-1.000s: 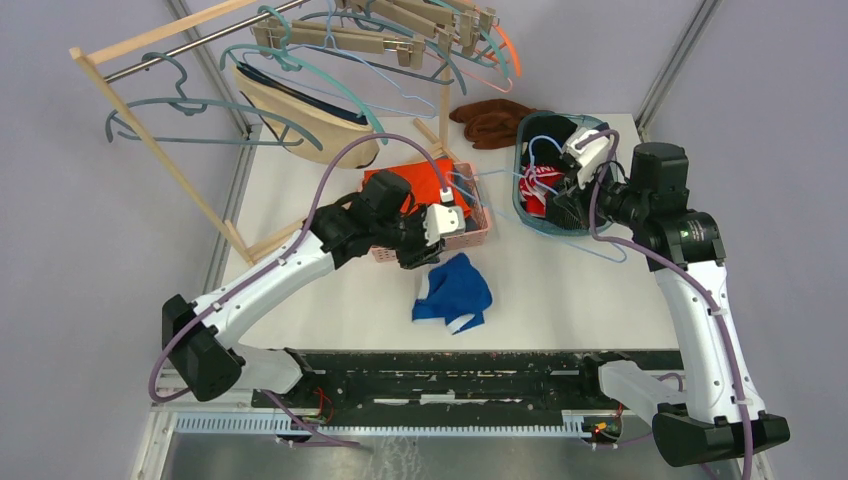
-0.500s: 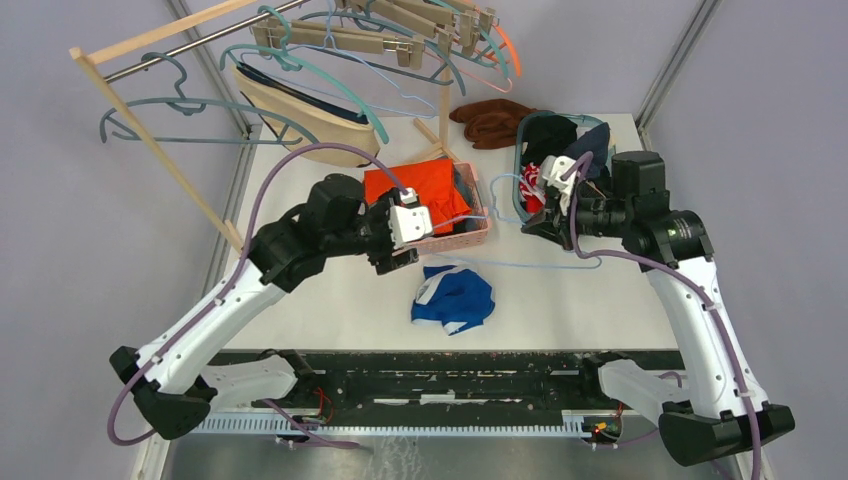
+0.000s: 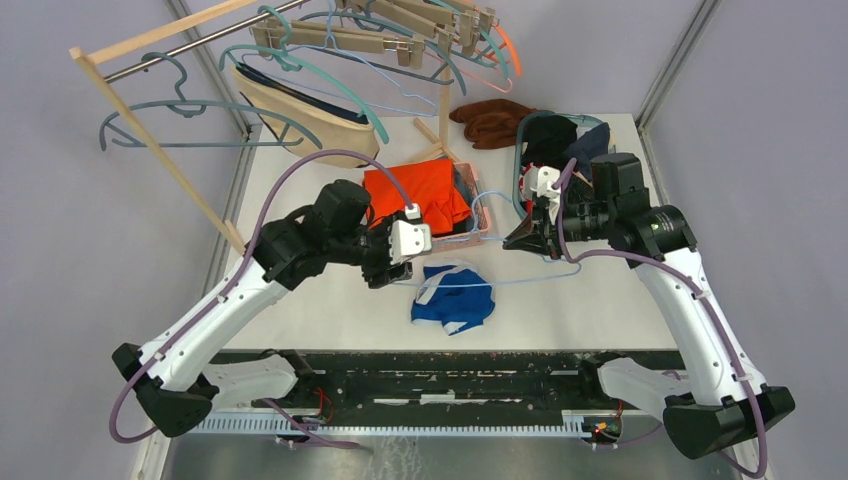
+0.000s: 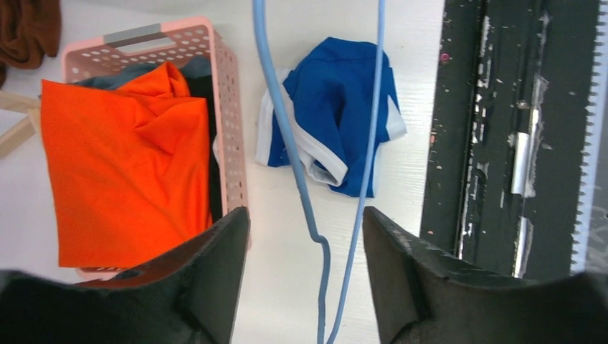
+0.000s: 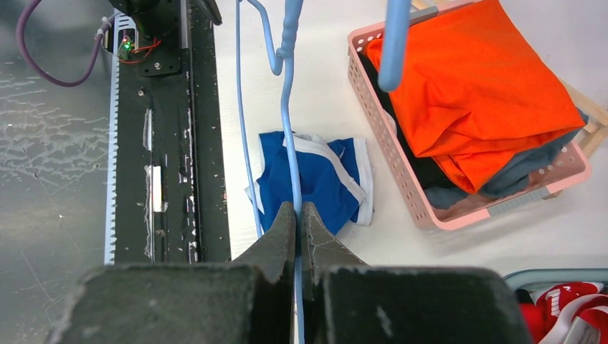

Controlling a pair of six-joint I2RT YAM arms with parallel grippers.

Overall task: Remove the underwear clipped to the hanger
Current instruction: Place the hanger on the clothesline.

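White matte table [image 3: 600, 310], grey panel walls [image 3: 760, 100] enclosing it. Wooden rack [image 3: 158, 152] is standing at the far left, carrying slim hangers; beige briefs [image 3: 300, 115] are hanging from one. Royal blue briefs [image 3: 455, 300] with white trim are lying crumpled on the table near the front edge, just beside a pink perforated basket [image 3: 482, 215]. The basket is holding a folded orange garment [image 3: 415, 190] over darker fabric. Teal basket [image 3: 521, 160] at the far right is holding dark clothes. Brown cloth [image 3: 490, 120] is lying behind.

Right claw [image 5: 297, 215] is pinching a thin light blue hanger [image 5: 290, 143], fingers closed on its wire. Left claw [image 4: 305, 222] is gaping wide, gripping nothing; the hanger's wires are passing between its fingers.
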